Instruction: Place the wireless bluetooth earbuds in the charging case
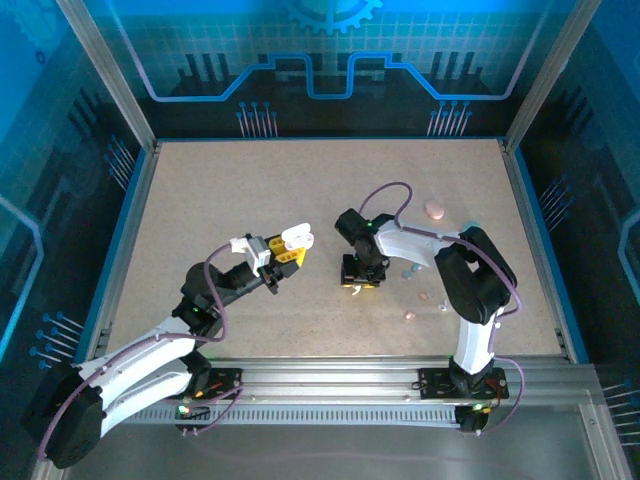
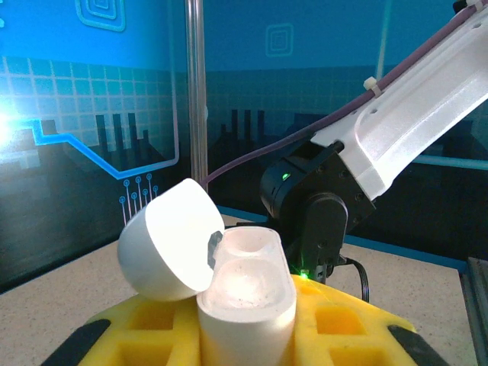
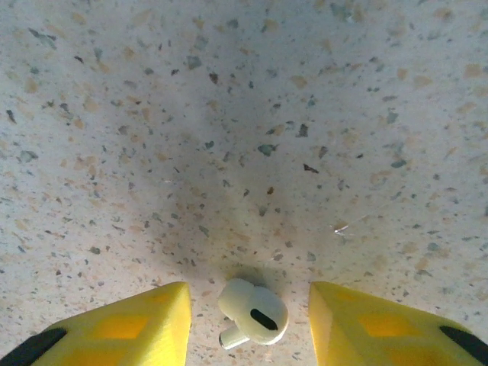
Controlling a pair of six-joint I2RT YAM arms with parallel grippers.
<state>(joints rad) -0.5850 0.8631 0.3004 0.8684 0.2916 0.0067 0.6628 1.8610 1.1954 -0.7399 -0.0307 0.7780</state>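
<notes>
The left jaws are clamped on the base of a white charging case (image 2: 248, 305), held upright above the surface (image 1: 300, 180) with its lid (image 2: 171, 240) swung open to the left and its wells facing up. The right jaws point straight down and stand apart just over the surface, with a white earbud (image 3: 252, 313) lying between the two yellow fingers (image 3: 122, 328) and touching neither. A pink earbud (image 1: 410, 314) and a pale blue earbud (image 1: 407, 271) lie near the right arm (image 1: 470, 290), and a pink case (image 1: 434, 208) sits farther back.
</notes>
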